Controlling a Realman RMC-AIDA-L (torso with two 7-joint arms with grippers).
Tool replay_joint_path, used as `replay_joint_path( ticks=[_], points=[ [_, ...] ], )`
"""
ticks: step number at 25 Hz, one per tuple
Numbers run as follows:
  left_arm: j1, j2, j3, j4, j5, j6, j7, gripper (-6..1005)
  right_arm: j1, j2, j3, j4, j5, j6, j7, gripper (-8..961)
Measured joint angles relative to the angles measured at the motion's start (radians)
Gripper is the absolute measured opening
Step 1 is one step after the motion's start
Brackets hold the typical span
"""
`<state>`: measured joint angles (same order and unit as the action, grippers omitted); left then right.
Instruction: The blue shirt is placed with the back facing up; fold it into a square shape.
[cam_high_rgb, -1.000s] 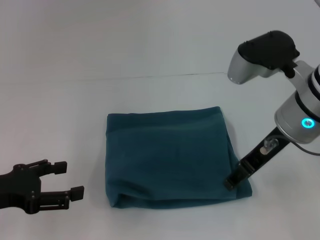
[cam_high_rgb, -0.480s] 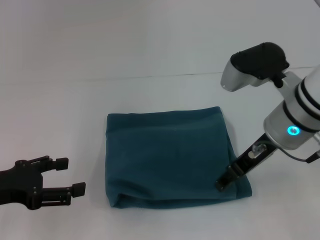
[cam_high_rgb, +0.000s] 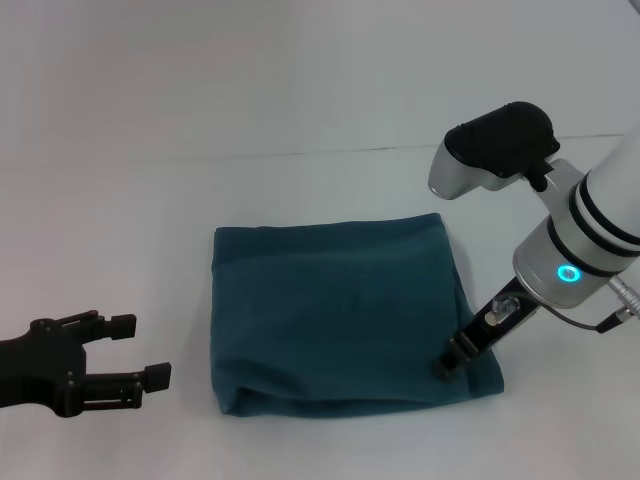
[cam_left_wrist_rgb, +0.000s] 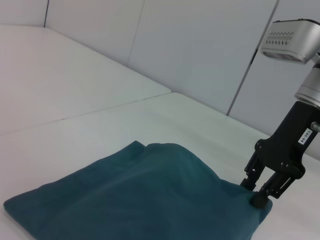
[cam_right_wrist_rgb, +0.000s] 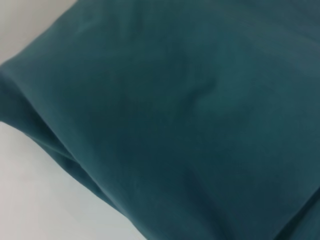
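Blue shirt (cam_high_rgb: 340, 315) lies folded near-square mid-table (cam_high_rgb: 120, 230). Your right gripper (cam_high_rgb: 445, 366) presses its near right corner, fingers slightly parted, holding nothing. Drag sideways and that corner bunches. Left gripper (cam_high_rgb: 140, 383) spread wide, well clear

Soft, even light is flooding the room from overhead, and nothing is glaring off the white counter (cam_high_rgb: 300, 120). Shadows are staying faint: a thin dark rim is showing under the near edge of the blue shirt (cam_high_rgb: 330, 310), and a pale smudge is lying beneath the left gripper (cam_high_rgb: 135, 352). A cyan ring light is glowing on the right arm (cam_high_rgb: 568, 272), the one bright spot here. The head view is looking sharp from edge to edge. The left wrist view is holding the right gripper (cam_left_wrist_rgb: 257, 192) in clear focus. The right wrist view is sitting so close that the fabric is going soft and blurry.
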<state>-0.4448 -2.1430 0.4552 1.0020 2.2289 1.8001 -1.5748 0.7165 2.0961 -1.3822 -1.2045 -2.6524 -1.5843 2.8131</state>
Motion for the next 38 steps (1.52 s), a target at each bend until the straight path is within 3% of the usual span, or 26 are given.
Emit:
replay_joint_path(
  ticks=[4, 15, 21, 33, 38],
  points=[
    [0.0, 0.0, 0.003, -0.001, 0.0, -0.004, 0.0, 928, -0.004, -0.001, -0.003, 0.006, 0.0, 0.008, -0.006, 556],
    [0.0, 0.0, 0.003, -0.002, 0.0, -0.009, -0.001, 924, -0.006, -0.006, 0.007, -0.055, -0.005, 0.004, -0.007, 102],
    [0.0, -0.001, 0.003, 0.001, 0.0, -0.009, -0.002, 921, 0.002, -0.001, -0.004, -0.102, -0.111, -0.016, 0.021, 15],
    [-0.004, -0.004, 0.007, -0.006, 0.0, -0.011, -0.002, 916, 0.005, 0.002, -0.041, 0.007, -0.144, 0.021, 0.022, 68],
    [-0.006, -0.005, 0.006, -0.007, 0.0, -0.011, -0.003, 914, 0.002, 0.002, -0.047, -0.008, -0.142, 0.021, 0.029, 90]
  ],
)
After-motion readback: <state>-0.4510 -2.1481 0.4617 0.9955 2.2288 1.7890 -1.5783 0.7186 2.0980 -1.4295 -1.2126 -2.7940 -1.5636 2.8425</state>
